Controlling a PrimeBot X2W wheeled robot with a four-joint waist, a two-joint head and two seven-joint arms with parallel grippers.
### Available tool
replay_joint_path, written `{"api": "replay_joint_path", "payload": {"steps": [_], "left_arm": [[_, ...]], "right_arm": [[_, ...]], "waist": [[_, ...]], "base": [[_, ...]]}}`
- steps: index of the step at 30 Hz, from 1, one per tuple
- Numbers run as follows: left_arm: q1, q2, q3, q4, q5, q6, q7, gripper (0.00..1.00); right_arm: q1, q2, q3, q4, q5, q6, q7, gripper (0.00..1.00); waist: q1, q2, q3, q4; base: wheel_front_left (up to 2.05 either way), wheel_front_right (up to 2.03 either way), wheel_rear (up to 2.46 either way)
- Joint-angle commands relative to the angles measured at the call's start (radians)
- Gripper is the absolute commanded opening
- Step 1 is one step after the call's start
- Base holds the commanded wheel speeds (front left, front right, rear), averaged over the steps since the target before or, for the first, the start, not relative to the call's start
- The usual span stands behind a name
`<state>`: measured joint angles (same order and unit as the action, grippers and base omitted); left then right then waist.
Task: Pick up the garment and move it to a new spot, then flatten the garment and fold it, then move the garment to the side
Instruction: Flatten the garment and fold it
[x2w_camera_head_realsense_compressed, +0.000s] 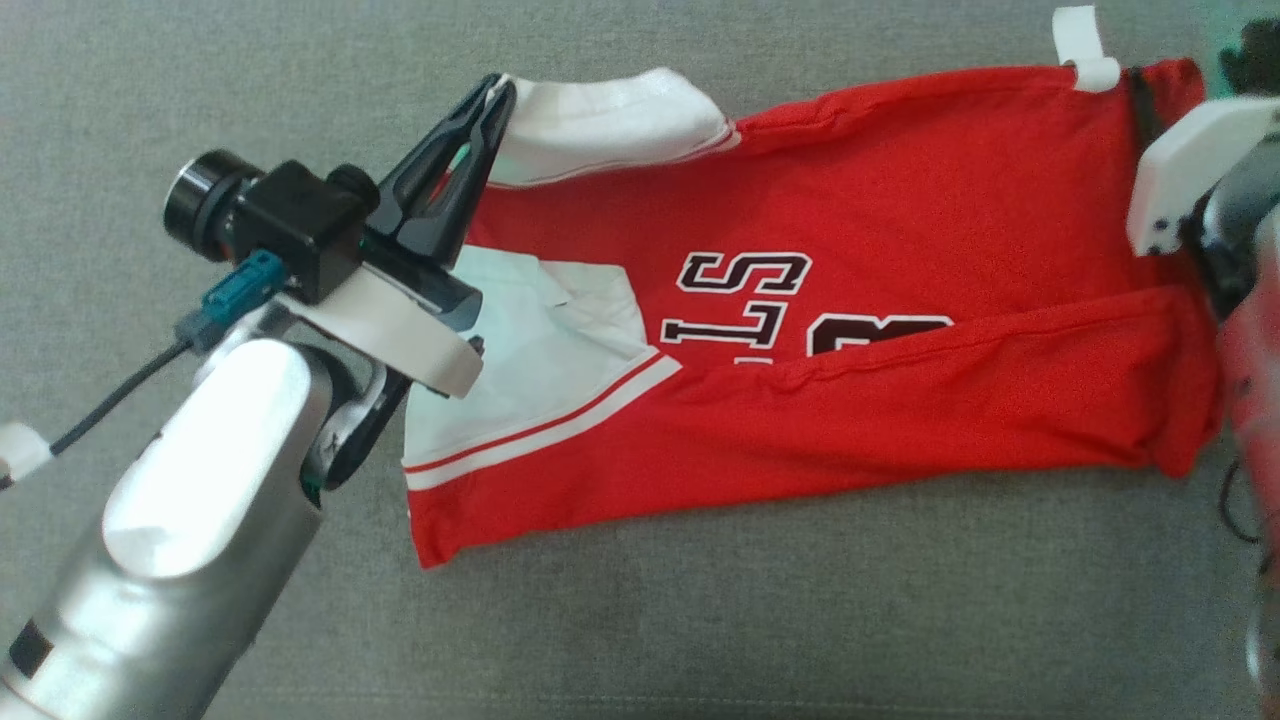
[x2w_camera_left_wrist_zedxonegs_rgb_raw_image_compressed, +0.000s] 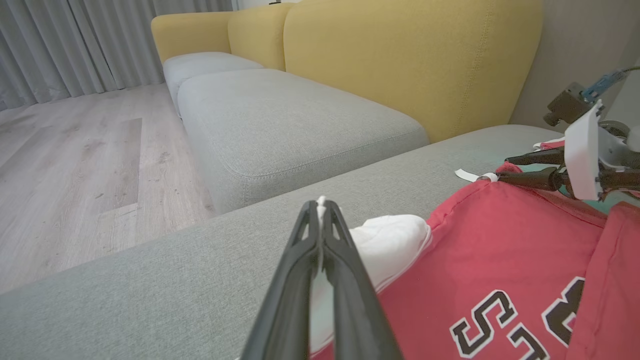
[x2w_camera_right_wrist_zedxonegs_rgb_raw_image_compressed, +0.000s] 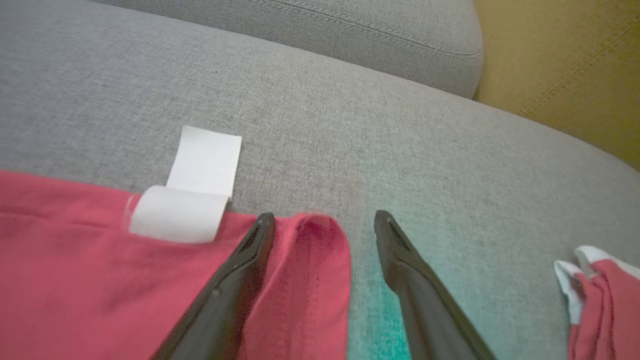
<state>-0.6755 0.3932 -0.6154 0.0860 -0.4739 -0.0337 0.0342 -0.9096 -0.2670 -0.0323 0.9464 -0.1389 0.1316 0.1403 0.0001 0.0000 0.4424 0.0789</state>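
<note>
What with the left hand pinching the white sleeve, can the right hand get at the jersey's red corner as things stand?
Probably yes. The right hand stands open with the jersey's red corner between its fingers, and nothing covers it; the white tag lies to one side.

A grey woven-fabric sofa seat is carrying a partly folded red jersey with white sleeves, its white tag lying on the grey cloth.

On the grey fabric sofa seat, red jersey garment lying crosswise, left gripper at its left end on the white sleeve, right gripper at its right end, white label just left of it
</note>
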Motion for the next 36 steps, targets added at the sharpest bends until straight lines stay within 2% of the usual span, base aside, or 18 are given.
{"api": "replay_joint_path", "payload": {"steps": [1,2,3,4,5,12,17,26,32,36], "left_arm": [[-0.049,0.028,0.038,-0.030,0.006,0.007,-0.002,0.00],[-0.051,0.029,0.039,-0.026,0.005,0.007,-0.003,0.00],[-0.051,0.029,0.039,-0.026,0.005,0.007,-0.003,0.00],[-0.054,0.030,0.040,-0.019,0.005,0.007,-0.005,0.00],[-0.057,0.031,0.042,-0.013,0.004,0.006,-0.005,0.00],[-0.113,0.058,0.083,0.058,-0.006,0.008,-0.015,0.00],[-0.213,0.085,0.111,0.142,0.003,-0.009,-0.023,0.00],[-0.447,0.092,0.139,0.342,0.028,-0.043,-0.080,0.00],[-0.587,0.064,0.166,0.525,0.033,-0.046,-0.175,0.00],[-0.640,0.025,0.131,0.625,0.033,-0.073,-0.216,0.00]], "right_arm": [[-0.024,-0.010,0.041,0.017,-0.016,-0.001,-0.001,1.00],[-0.033,-0.012,0.055,0.040,-0.015,-0.001,-0.001,0.96],[-0.033,-0.012,0.055,0.040,-0.015,-0.001,-0.001,0.96],[-0.043,-0.016,0.063,0.059,-0.011,-0.001,-0.007,0.26],[-0.055,-0.022,0.068,0.073,-0.008,-0.001,-0.016,0.00],[-0.147,-0.013,0.123,0.115,0.052,-0.001,-0.120,0.00],[-0.218,0.000,0.186,0.117,0.167,-0.001,-0.192,0.00],[-0.343,0.011,0.304,0.080,0.368,-0.001,-0.262,0.00],[-0.434,0.017,0.326,0.104,0.461,-0.001,-0.308,0.00],[-0.445,0.019,0.388,0.135,0.477,-0.001,-0.313,0.00]], "waist": [[-0.0001,0.0000,0.010,0.005],[-0.0001,0.0000,0.010,0.004],[-0.0001,0.0000,0.010,0.004],[-0.0001,0.0000,0.009,0.003],[-0.0001,0.0000,0.008,0.001],[-0.0001,0.0000,-0.004,-0.034],[-0.0001,0.0000,0.000,-0.065],[-0.0001,0.0000,0.032,-0.114],[-0.0001,0.0000,0.052,-0.119],[-0.0001,0.0000,0.053,-0.109]], "base": [[0.00,0.00,0.00],[0.00,0.00,0.00],[0.00,0.00,0.00],[0.00,0.00,0.00],[0.00,0.00,0.00],[0.00,0.00,0.00],[0.00,0.00,0.00],[0.00,0.00,0.00],[0.00,0.00,0.00],[0.00,0.00,0.00]]}}
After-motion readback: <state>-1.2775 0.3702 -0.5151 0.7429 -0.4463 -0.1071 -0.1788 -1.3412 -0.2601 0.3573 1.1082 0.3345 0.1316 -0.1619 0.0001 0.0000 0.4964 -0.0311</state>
